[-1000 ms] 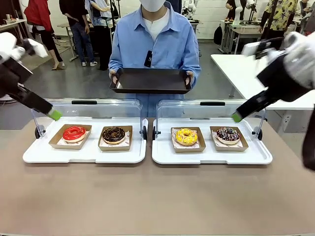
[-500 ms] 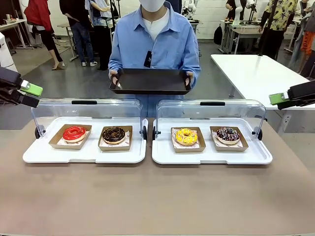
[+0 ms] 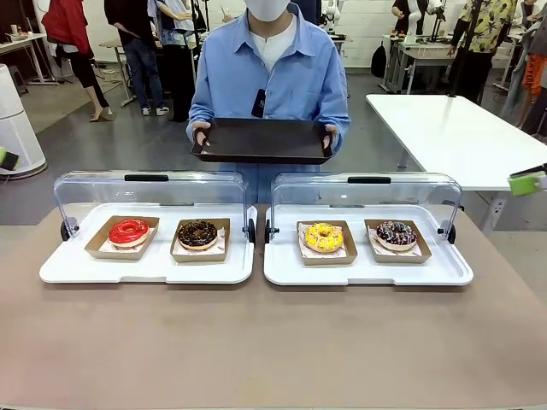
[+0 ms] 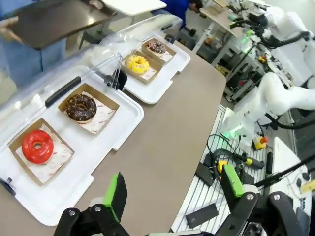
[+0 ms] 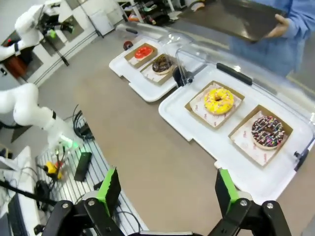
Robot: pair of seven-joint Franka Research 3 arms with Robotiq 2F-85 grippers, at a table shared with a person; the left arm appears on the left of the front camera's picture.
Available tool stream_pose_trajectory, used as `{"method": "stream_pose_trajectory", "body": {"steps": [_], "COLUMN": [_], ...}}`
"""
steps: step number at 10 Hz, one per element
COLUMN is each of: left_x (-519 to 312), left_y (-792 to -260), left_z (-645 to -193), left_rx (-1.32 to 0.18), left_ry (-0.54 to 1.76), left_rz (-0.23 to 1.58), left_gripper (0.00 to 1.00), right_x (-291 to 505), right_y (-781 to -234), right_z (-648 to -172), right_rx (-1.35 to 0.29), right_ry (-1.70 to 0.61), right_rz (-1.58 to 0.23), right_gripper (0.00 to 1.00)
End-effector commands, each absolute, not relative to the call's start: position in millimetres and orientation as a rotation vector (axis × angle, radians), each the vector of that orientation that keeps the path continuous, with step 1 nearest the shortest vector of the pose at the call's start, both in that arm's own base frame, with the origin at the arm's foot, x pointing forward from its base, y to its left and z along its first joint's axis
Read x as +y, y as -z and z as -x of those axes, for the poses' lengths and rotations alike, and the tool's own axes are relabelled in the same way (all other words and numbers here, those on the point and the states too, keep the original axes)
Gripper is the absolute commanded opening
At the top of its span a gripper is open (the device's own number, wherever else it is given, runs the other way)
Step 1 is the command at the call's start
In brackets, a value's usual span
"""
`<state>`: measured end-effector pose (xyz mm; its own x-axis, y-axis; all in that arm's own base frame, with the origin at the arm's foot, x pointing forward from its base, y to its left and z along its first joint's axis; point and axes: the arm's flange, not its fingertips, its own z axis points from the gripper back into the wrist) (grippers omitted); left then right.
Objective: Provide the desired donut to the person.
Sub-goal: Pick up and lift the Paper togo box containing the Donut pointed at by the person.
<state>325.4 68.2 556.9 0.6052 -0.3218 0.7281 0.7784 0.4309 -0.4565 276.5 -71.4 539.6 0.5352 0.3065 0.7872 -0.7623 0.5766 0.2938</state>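
Four donuts lie in brown paper boats on two white trays. The left tray (image 3: 77, 272) holds a red donut (image 3: 129, 231) (image 4: 37, 146) and a chocolate donut (image 3: 197, 233) (image 4: 81, 107). On the right tray (image 3: 444, 272) are a yellow donut (image 3: 324, 237) (image 5: 218, 100) and a sprinkled dark donut (image 3: 396, 232) (image 5: 267, 131). The person (image 3: 269, 68) stands across the table, both hands on a bare black tray (image 3: 261, 141). My left gripper (image 4: 174, 186) and right gripper (image 5: 167, 186) hang open, high above the table's near side, nothing between their fingers.
Clear lids (image 3: 149, 192) (image 3: 367, 192) stand raised behind both white trays. One green pad (image 3: 7, 159) shows at the left picture edge, another pad (image 3: 527, 183) at the right edge. A white table (image 3: 444, 128) stands at the far right. Other people stand far behind.
Both arms have drawn back outward from over the lids to the picture's edges. The person, the black tray and the donuts have stayed put.
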Motion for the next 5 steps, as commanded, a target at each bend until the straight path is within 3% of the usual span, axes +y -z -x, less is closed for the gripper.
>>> {"method": "stream_pose_trajectory", "body": {"steps": [1, 5], "left_x": [93.0, 124.6], "left_y": [-550.4, -548.9], "left_z": [-331.9, -325.7], "left_rx": [-0.627, -0.704], "left_ry": [0.858, 0.955], "left_rz": [0.891, 0.853], "left_gripper": [1.0, 1.0], "right_x": [-93.3, -134.0], "right_y": [-526.3, -519.1], "right_z": [-272.1, -265.4], "right_rx": [-0.756, -0.816], "right_ry": [-0.793, -0.894], "right_rz": [-0.685, -0.667], "right_gripper": [1.0, 1.0]}}
